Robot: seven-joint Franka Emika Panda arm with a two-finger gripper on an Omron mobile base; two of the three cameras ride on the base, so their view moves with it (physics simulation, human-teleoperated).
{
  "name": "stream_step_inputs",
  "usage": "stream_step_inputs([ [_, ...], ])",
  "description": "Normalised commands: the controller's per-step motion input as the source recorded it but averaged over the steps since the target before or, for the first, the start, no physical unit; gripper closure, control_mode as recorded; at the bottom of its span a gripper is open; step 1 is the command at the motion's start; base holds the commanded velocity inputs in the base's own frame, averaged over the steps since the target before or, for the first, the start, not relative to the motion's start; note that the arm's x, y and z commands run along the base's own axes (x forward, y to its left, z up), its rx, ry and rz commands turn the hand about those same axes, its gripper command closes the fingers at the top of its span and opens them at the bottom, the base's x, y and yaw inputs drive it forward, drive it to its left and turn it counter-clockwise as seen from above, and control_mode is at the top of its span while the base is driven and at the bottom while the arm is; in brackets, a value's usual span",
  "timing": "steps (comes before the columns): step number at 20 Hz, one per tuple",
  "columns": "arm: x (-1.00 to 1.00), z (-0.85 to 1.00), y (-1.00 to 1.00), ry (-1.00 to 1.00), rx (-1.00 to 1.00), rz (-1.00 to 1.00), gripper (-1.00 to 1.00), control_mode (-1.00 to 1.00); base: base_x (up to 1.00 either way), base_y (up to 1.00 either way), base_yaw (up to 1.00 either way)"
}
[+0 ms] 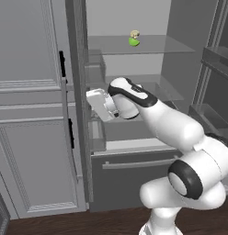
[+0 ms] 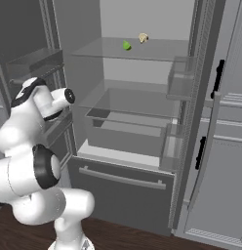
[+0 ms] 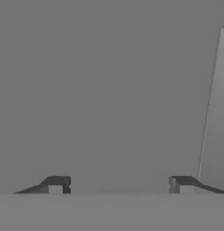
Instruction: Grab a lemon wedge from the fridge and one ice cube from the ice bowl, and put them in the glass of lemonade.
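In front of the open fridge (image 1: 134, 151), the arm held its hand (image 3: 118, 185) low, near the left door at the level of the middle shelf, with nothing between the fingers (image 3: 55, 185), which stood well apart in the hand view and faced a plain grey surface. The lemon wedge (image 1: 133, 41) lay on the top glass shelf (image 1: 157, 46), toward the back, just beside a small beige-yellow lump (image 1: 134, 33); in the right base view the wedge (image 2: 126, 46) sat to the left of that lump (image 2: 143, 37), slightly apart from it. The hand was well below and in front of the wedge, so the step in hand looked like the approach for the pick. To do it well, the arm probably needed to rise clear of the middle shelf's front edge, then go in above the top shelf. The fingers would best straddle the green wedge alone, coming from the side away from the lump so as not to nudge it. Being tiny, the wedge could easily slip or skid on glass, so a slow, centred close seemed wise.
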Motion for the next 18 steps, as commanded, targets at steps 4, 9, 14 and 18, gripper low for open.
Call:
stream_step_inputs([
  [4,-0.10,0.02,0.16,0.04,-0.06,-0.01,-1.00,-1.00,0.00,0.00,0.00],
  [9,-0.94,0.07,-0.90,-0.11,0.05,-0.07,-1.00,-1.00,0.00,0.00,0.00],
  [14,-0.87,0.50,-1.00,-0.04,0.00,-0.04,-1.00,-1.00,0.00,0.00,0.00],
  [18,-0.46,0.79,-0.95,0.04,-0.14,-0.07,-1.00,-1.00,0.00,0.00,0.00],
])
